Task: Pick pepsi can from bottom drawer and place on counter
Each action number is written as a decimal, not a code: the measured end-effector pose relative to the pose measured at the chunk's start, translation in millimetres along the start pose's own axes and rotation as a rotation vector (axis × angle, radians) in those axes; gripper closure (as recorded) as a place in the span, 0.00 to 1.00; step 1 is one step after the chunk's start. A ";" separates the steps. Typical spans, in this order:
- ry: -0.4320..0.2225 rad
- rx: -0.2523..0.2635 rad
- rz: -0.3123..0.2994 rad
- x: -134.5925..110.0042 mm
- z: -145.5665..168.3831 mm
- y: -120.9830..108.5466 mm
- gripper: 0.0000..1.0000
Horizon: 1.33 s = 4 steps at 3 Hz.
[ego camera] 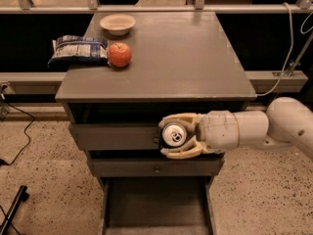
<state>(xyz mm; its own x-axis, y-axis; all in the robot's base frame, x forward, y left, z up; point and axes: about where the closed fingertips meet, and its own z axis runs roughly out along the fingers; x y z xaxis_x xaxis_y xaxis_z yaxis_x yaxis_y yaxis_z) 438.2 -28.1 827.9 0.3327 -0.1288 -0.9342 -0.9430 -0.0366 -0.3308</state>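
A red apple (120, 54) sits just beside a snack bag (78, 49), with a pale bowl (117, 23) farther back.
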 end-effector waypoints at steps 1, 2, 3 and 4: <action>0.091 0.000 0.045 -39.1 -21.8 -19.6 1.00; 0.153 0.059 0.090 -57.9 -46.4 -58.0 1.00; 0.152 0.121 0.118 -62.3 -62.2 -112.2 1.00; 0.102 0.193 0.134 -60.5 -67.8 -177.1 1.00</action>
<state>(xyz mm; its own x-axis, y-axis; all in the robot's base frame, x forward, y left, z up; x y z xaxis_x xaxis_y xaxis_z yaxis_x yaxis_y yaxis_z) 584.6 -81.1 952.0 0.1927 -0.2197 -0.9564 -0.9563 0.1764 -0.2332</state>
